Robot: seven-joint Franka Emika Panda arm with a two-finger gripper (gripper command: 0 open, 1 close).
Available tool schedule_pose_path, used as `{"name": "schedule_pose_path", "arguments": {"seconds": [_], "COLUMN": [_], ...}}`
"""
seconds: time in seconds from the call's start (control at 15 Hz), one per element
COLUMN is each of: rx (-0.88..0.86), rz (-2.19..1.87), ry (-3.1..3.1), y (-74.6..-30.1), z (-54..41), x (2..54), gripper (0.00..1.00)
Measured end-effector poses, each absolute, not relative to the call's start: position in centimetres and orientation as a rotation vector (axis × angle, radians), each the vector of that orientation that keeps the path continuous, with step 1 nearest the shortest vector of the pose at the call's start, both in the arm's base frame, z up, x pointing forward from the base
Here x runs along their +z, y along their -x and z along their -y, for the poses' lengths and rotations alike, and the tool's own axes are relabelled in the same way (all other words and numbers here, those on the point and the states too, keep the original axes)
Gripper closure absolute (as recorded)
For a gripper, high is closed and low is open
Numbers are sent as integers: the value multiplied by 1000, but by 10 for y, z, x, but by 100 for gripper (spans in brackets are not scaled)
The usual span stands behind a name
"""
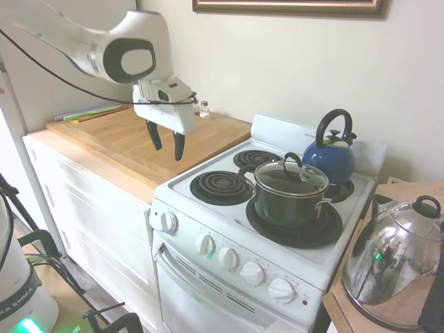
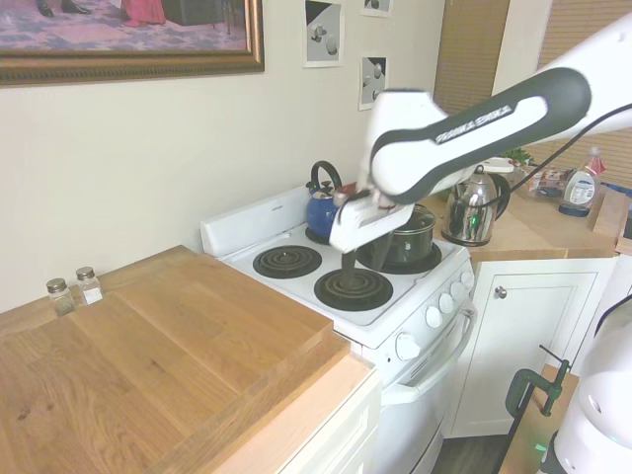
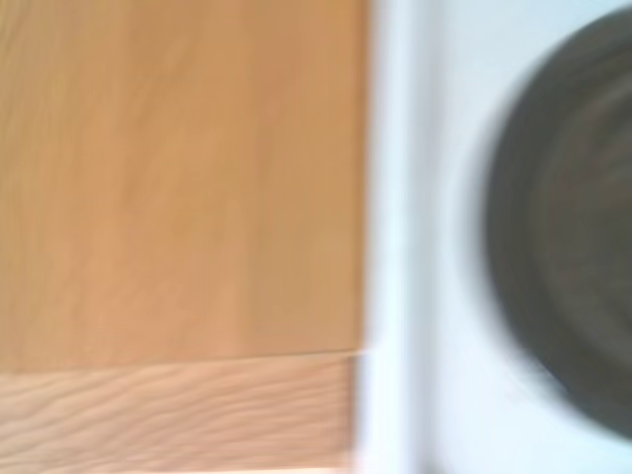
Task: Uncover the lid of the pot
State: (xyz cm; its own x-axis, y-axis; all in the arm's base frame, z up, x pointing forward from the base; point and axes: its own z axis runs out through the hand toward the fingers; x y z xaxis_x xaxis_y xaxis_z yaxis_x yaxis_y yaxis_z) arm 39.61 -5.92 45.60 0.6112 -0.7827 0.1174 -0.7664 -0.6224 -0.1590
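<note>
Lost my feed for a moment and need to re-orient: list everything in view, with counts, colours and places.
pot: 1, black, front right burner of the stove
lid: 1, clear glass with black handle, on the pot
blue kettle: 1, blue, back right burner
chrome kettle: 1, shiny, counter right of the stove
stove: 1, white, four coil burners
wooden countertop: 1, light wood, left of the stove
shakers: 2, clear, countertop by the wall
gripper: 1, dark fingers open, above the countertop's edge near the stove
</note>
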Motion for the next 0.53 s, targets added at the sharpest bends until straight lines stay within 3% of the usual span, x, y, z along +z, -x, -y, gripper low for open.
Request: {"name": "schedule_pose_path", "arguments": {"seconds": [0.27,0.53], "rx": [-386,-337], "rz": [-1415,-1364], "ry": [2575,2579], "y": [-356,-401], "z": [190,273], "x": [533,541], "gripper": [0,0]}}
